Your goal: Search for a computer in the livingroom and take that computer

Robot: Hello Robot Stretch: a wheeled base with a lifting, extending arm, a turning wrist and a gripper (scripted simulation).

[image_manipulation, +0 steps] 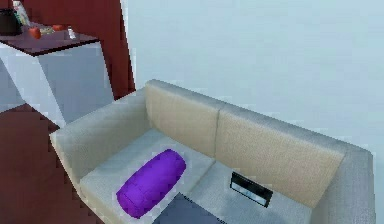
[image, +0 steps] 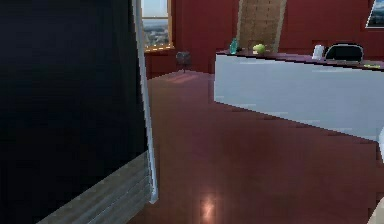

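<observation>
You could not tell the state of the fingers from these pictures.

Ahead, a tall black panel (image: pixel 70 100) with a pale edge stood close on the forward view's left. To its right the glossy red-brown floor (image: pixel 240 160) ran open to a long white counter (image: pixel 300 95) with a dark top. On it stood a teal bottle (image: pixel 234 45), a green thing (image: pixel 259 48) and a white roll (image: pixel 318 52), with a dark rounded thing beside it. A window (image: pixel 155 25) showed in the far red wall.

In the arm side view a beige sofa (image_manipulation: pixel 200 120) stood against a pale wall (image_manipulation: pixel 260 50). A purple cushion (image_manipulation: pixel 150 183) lay on its left seat and a small dark box (image_manipulation: pixel 250 188) on its right seat; the box's pale marks were too small to read. A dark flat slab (image_manipulation: pixel 190 212) sat at the bottom edge, just in front of the sofa. You could not tell whether either was the computer.
</observation>
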